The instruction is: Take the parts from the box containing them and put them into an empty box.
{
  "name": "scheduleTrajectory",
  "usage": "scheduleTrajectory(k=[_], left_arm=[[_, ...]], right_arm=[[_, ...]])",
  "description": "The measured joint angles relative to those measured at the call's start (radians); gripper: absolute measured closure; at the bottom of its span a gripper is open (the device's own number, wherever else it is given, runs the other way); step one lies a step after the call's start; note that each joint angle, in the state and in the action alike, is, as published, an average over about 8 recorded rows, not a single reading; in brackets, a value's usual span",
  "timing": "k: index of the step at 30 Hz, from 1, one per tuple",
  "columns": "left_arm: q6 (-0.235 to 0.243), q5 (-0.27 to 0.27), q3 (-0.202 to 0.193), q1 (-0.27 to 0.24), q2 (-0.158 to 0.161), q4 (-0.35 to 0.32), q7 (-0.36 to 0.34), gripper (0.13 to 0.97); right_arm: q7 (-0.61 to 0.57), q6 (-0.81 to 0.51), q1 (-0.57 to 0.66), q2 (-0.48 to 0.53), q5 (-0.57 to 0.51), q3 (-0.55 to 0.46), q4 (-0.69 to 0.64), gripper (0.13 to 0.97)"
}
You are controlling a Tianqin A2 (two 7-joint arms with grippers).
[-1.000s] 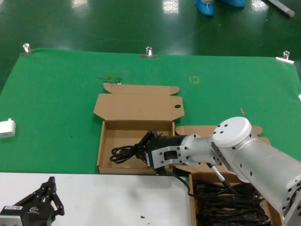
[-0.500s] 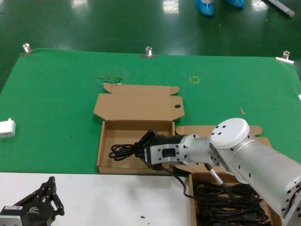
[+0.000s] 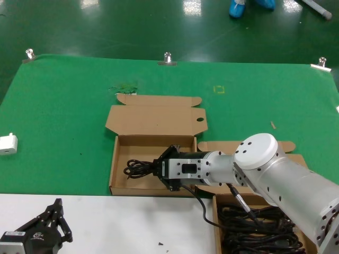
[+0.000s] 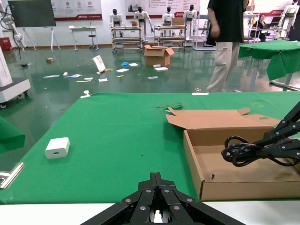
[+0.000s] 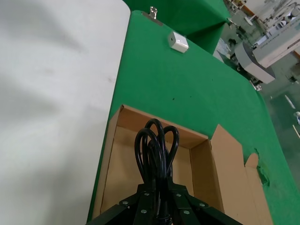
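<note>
One looped black cord point(image 3: 139, 169) (gripper-pinched point(image 3: 159, 170))

Bright overhead light; floor point(image 3: 132, 26) glare; sharp.

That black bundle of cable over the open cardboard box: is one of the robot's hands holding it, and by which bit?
Yes. The right hand grips the coiled power cord at one end of the bundle, its loops sticking out over the empty box.
</note>
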Motion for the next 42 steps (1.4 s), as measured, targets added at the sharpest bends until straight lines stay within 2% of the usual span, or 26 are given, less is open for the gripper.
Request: scheduleTrajectory(k=[18,26,30,39,42], left_arm=[[0.000,0.000,0.000,0.000,0.000,0.000,0.000,0.958],[0.000,0.000,0.000,0.000,0.000,0.000,0.000,0.958],[0.000,0.000,0.000,0.000,0.000,0.000,0.000,0.958],[0.000,0.000,0.000,0.000,0.000,0.000,0.000,0.958],[0.000,0.000,0.000,0.000,0.000,0.000,0.000,0.958]], right_arm=[[-0.032,0.050,-0.007,0.000,-0.016,0.000,0.015,0.924],[-0.050,0.055,-0.007,0.000,-0.004,0.000,0.018,0.855],[-0.053,0.055,-0.007,0.000,-0.002,0.000,0.019,0.855],[-0.054,0.055,-0.007,0.000,-0.002,0.000,0.019,0.727],[-0.054,0.055,-0.007,0.000,-0.002,0.000,0.019,0.655]])
